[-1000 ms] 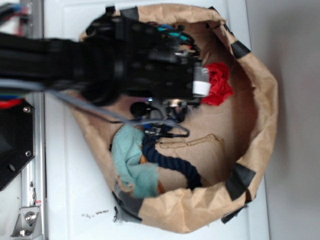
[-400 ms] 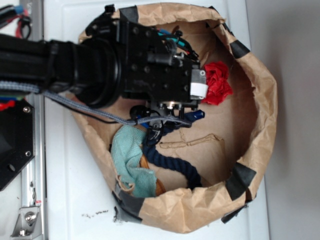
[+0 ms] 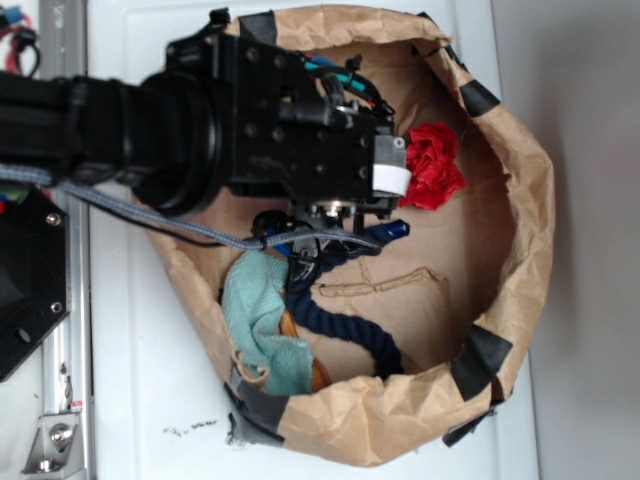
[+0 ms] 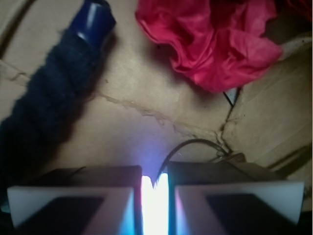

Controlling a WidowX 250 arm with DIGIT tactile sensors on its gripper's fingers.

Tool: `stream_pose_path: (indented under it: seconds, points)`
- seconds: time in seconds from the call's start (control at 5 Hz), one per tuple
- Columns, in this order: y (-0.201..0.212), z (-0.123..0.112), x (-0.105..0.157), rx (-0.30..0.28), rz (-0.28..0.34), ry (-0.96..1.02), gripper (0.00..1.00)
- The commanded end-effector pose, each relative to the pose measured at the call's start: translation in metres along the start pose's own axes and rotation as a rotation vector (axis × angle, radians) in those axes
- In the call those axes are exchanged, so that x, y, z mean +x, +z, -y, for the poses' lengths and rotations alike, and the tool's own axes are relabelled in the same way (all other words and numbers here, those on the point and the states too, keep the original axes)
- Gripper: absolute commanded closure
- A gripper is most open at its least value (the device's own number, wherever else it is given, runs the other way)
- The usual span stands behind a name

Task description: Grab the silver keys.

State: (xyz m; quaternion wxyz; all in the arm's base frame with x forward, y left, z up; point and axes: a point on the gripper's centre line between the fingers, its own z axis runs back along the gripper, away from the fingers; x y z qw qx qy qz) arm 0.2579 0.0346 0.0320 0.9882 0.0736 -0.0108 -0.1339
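In the wrist view my gripper [image 4: 155, 183] is down on the brown paper floor, its jaws almost together with only a narrow bright slit between them. The thin dark wire ring of the silver keys [image 4: 195, 143] arcs out of that slit to the right, where a bit of metal shows behind the right finger [image 4: 234, 196]. The key blades are hidden. In the exterior view the black gripper [image 3: 345, 212] sits low in the paper bag [image 3: 530, 200] beside the red fabric flower [image 3: 435, 165] and covers the keys.
The red flower [image 4: 215, 39] lies ahead to the right. A dark navy rope [image 4: 54, 98] with a blue end cap [image 4: 93, 17] lies on the left; it also shows in the exterior view [image 3: 350, 325]. A teal cloth [image 3: 260, 320] lies at the bag's near wall. Crumpled bag walls surround everything.
The arm has shifted slightly left and up in the picture. The rope's blue end cap, hidden earlier, still shows beside the gripper.
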Motion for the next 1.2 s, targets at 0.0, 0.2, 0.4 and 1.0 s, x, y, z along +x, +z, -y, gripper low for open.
stream_pose_path:
  seconds: [0.0, 0.2, 0.4, 1.0]
  points:
    - [0.094, -0.028, -0.002, -0.099, 0.152, 0.221, 1.0]
    - [0.142, -0.027, 0.01, -0.268, 0.056, 0.274, 1.0]
    - [0.194, -0.016, 0.019, -0.217, 0.031, 0.24, 1.0]
    - [0.208, 0.03, 0.01, -0.235, 0.07, 0.177, 1.0]
